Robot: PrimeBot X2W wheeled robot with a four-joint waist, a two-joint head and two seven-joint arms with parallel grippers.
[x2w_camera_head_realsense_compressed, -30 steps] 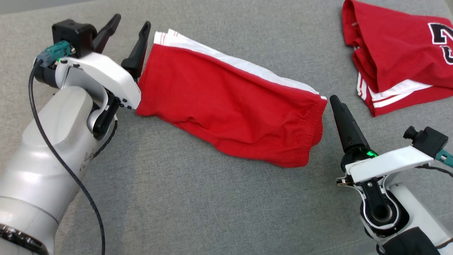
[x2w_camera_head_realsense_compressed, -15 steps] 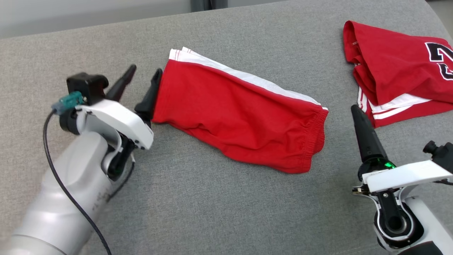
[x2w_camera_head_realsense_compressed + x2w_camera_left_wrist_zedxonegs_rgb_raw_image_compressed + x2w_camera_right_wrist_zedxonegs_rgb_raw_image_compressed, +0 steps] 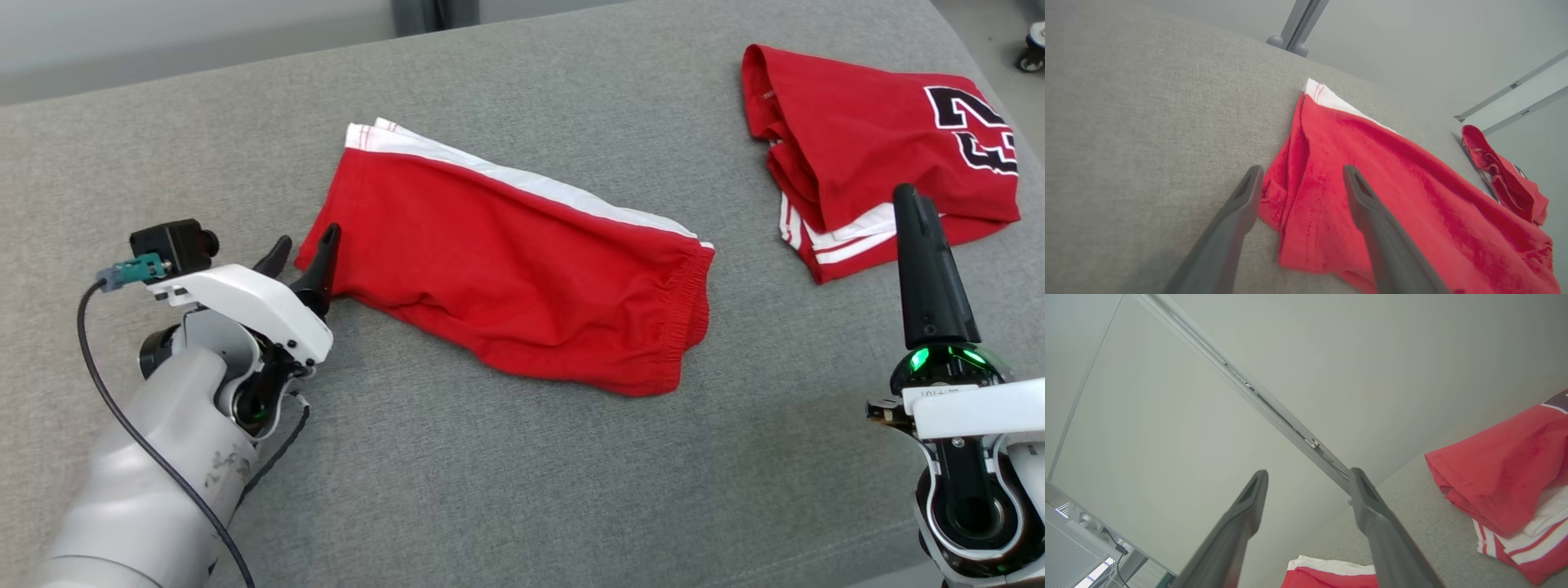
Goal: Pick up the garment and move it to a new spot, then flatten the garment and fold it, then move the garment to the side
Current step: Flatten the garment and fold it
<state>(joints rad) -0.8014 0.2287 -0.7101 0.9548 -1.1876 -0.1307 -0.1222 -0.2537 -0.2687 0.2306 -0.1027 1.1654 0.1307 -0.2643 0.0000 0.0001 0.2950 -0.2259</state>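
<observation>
Left tool (image 3: 306,237), wide and empty, has slid to the lower-left corner of the folded shorts (image 3: 506,278); right tool (image 3: 910,200) is wide too. Folding seems done, moving aside remains.

We make out just one marking — black, white-edged numerals (image 3: 973,131), seemingly 23, on the folded red jersey (image 3: 849,151) at the right.

shorts (image 3: 506,269): on cushion (image 3: 490,490), centre | jersey (image 3: 857,147): behind, far right
</observation>
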